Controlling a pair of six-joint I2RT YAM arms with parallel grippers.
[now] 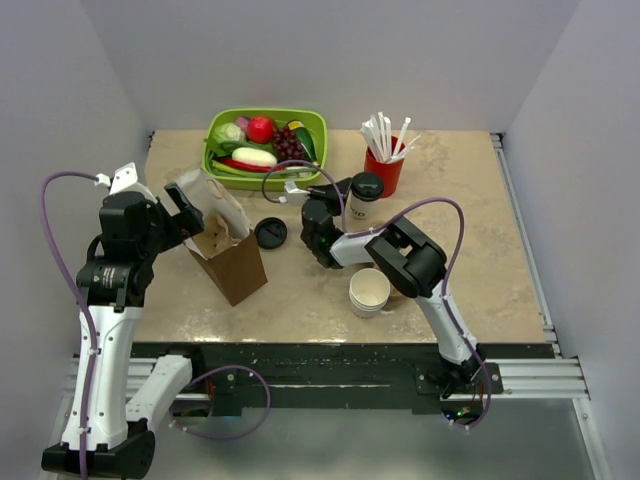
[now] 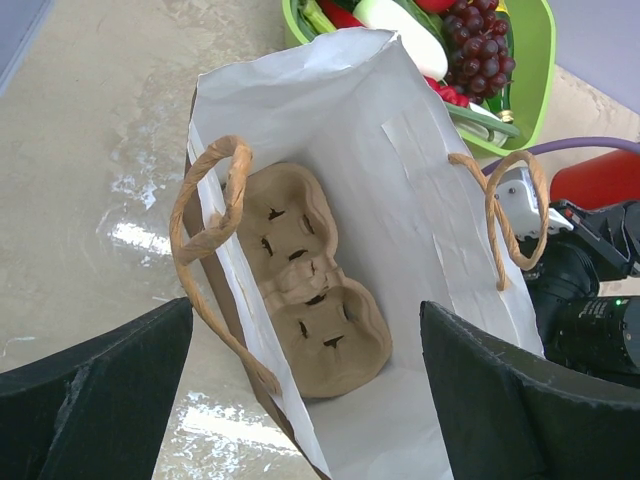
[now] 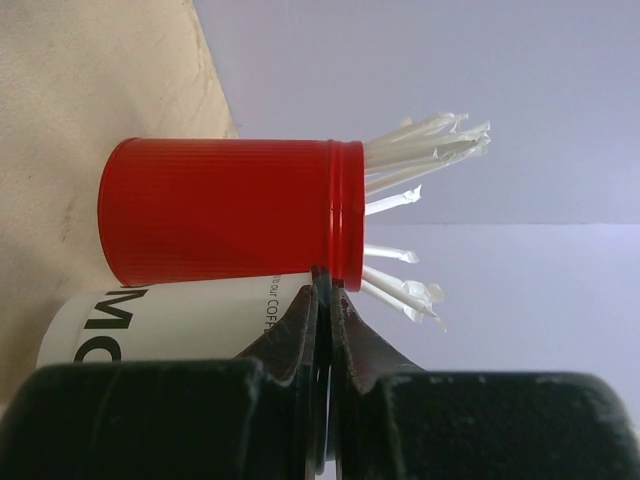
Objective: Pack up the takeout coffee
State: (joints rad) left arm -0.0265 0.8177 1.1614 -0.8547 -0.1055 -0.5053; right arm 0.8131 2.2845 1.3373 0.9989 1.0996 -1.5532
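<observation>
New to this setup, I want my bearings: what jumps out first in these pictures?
A brown paper bag stands open on the left, white inside, a cardboard cup carrier lying at its bottom. Right of centre, the right gripper has its jaws shut beside the takeout coffee, next to a red cup of straws. A green basket of fruit and vegetables sits at the far edge.

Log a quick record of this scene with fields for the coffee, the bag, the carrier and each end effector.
takeout coffee: upright on the table, beside the red straw holder
paper bag: open, cup carrier inside, pockets empty
left end effector: open, at the bag's mouth
right end effector: shut, at the coffee; grip unclear
</observation>
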